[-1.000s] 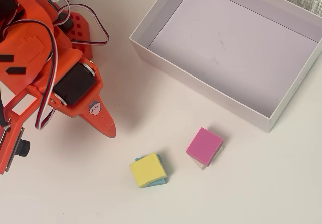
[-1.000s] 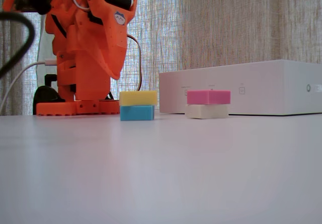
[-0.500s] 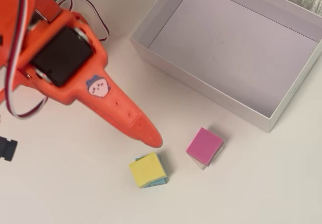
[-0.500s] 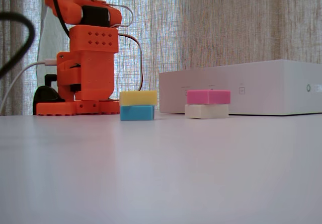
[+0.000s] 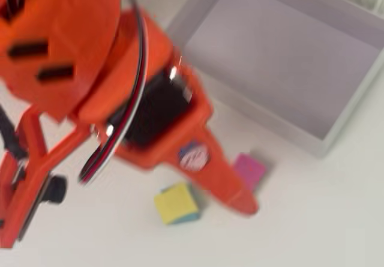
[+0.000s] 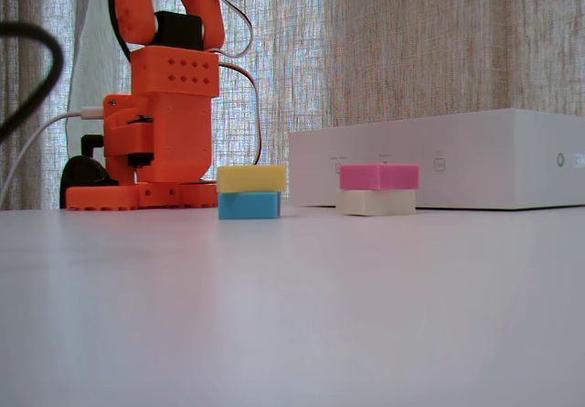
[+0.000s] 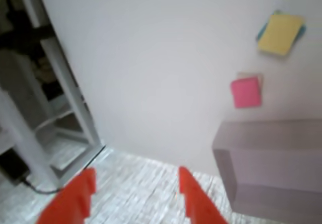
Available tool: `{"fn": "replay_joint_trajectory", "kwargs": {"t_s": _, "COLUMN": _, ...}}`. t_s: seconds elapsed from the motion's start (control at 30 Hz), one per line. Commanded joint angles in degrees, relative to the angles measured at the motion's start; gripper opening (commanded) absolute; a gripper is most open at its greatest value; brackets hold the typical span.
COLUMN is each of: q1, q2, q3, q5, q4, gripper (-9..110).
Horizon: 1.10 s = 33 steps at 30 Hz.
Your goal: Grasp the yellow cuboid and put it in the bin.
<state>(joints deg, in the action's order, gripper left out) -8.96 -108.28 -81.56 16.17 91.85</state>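
The yellow cuboid (image 6: 251, 178) lies flat on top of a light-blue block (image 6: 249, 206), right of the arm's base in the fixed view. From above, the yellow cuboid (image 5: 176, 202) shows beside the blurred orange arm (image 5: 150, 111). The bin (image 5: 270, 126) is the big white box at the top right, with nothing on its pale floor. In the wrist view my gripper (image 7: 136, 171) hangs high and open, nothing between its orange fingers (image 7: 193, 199). The yellow cuboid (image 7: 279, 33) is far off at the upper right there, and the bin (image 7: 266, 168) at the lower right.
A pink block (image 6: 379, 176) rests on a white block (image 6: 375, 202) in front of the bin (image 6: 457, 160). The pink block (image 5: 249, 170) lies between cuboid and bin from above. White shelf legs (image 7: 60, 108) and the table's edge show at the left of the wrist view.
The arm has unfolded upward from its low pose over the base, and the gripper has risen out of the top of the fixed view. The blocks and bin have not moved.
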Motion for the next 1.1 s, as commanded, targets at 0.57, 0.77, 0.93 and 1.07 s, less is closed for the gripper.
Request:
{"fn": "replay_joint_trajectory", "kwargs": {"t_s": 0.57, "q1": 6.2, "q2": -6.7, "q3": -39.6, "q5": -4.1, "q4": -16.3, "gripper": 21}}
{"fn": "replay_joint_trajectory", "kwargs": {"t_s": 0.77, "q1": 7.7, "q2": -6.2, "q3": -43.6, "q5": -5.6, "q4": -19.1, "gripper": 21}}
{"fn": "replay_joint_trajectory", "kwargs": {"t_s": 0.93, "q1": 6.9, "q2": -6.3, "q3": -44.5, "q5": -6.2, "q4": -19.4, "gripper": 21}}
{"fn": "replay_joint_trajectory", "kwargs": {"t_s": 1.07, "q1": 6.9, "q2": -5.5, "q3": -44.3, "q5": -6.3, "q4": -19.9, "gripper": 20}}
